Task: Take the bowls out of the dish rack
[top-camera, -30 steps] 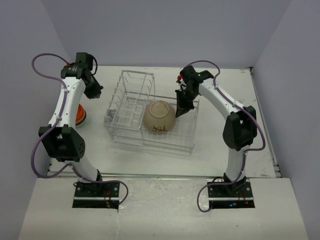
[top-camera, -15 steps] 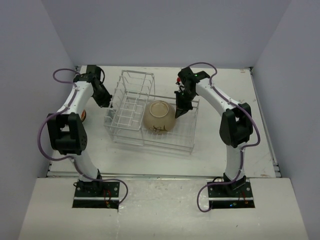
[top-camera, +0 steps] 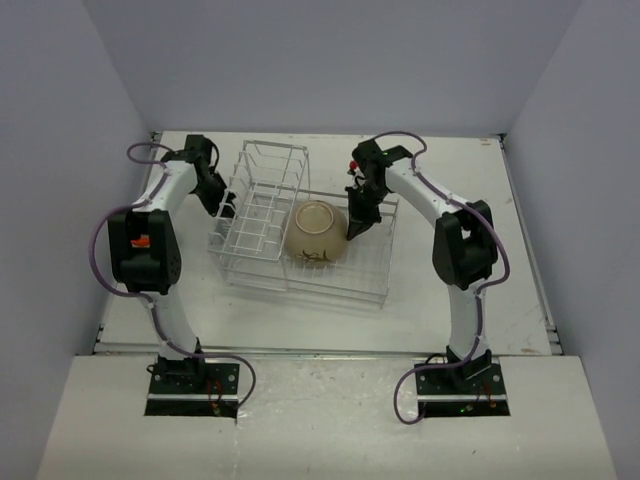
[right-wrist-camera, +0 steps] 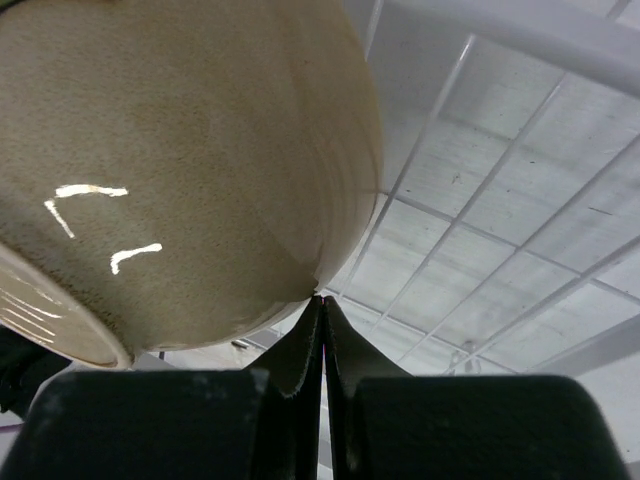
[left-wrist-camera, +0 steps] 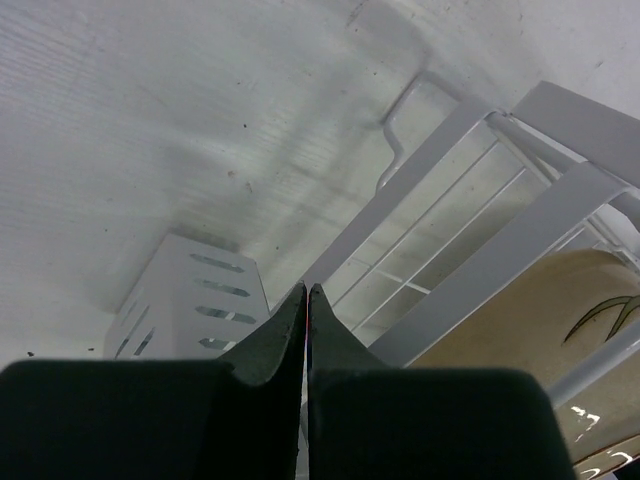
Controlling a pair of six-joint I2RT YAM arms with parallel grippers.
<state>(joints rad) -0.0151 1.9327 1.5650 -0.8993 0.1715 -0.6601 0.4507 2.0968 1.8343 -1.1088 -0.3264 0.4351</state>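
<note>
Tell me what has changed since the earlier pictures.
The left pincer swung right, up to the left side of the dish rack. The right pincer edged closer to the tan bowl, its tip now at the bowl's side. Both stayed shut, holding nothing; the bowl shifted slightly left, and the rack did not move.

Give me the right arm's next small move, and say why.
Probably open the right gripper and shift its tips toward the bowl's rim. Its jaws are shut and empty, with the tips at the bowl's outer wall. The bowl lies in the rack's low basket, so no grip seems possible as things stand.
</note>
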